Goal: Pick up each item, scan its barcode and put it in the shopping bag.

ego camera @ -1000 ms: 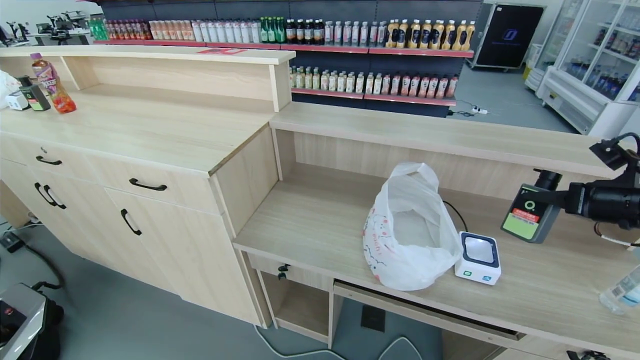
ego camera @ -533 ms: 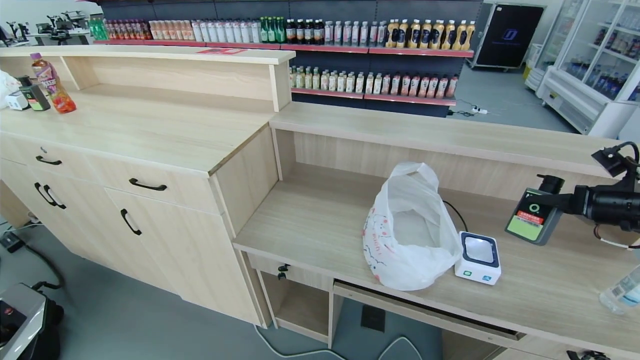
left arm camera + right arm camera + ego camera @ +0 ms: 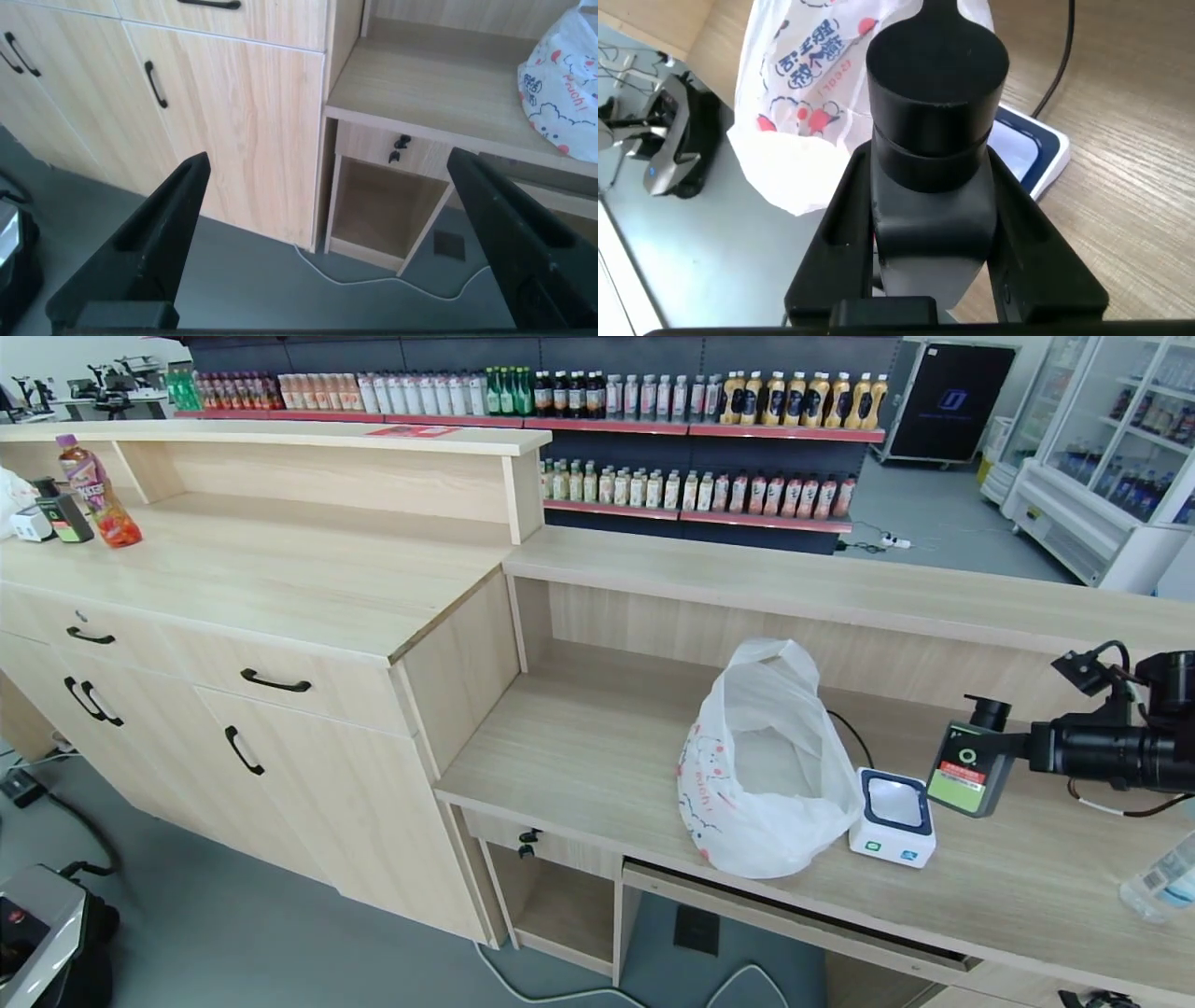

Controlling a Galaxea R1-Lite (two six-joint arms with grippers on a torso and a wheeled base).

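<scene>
Two grippers were at work, and I place everything by the white scanner [image 3: 892, 818] on the lower counter [image 3: 597, 747].

Nearest me, high up and well off to the left of the scanner, the left gripper [image 3: 327, 163] hung with its fingers spread wide and nothing between them, facing the cupboard doors [image 3: 234, 103] under the counter.

A clear water bottle [image 3: 1158, 882] lay at the counter's near edge, well to the right of the scanner.

Touching the scanner's left side stood the shopping bag [image 3: 761, 775], white plastic with its mouth open upward. A black cable [image 3: 851, 733] ran out from behind the scanner.

Just to the scanner's right and a little above it, the right gripper [image 3: 1013, 747] was clamped on a dark bottle [image 3: 971, 767] with a black cap and a green and red label. It held the bottle clear of the counter, slightly tilted. From the wrist, the fingers [image 3: 840, 224] gripped the bottle's body on both sides.

Far to the left of the scanner, on the higher counter, stood an orange drink bottle [image 3: 98, 490], another dark bottle [image 3: 61, 511] and a small white device [image 3: 33, 525].

Beyond the scanner ran shelves of drinks [image 3: 607, 397].
</scene>
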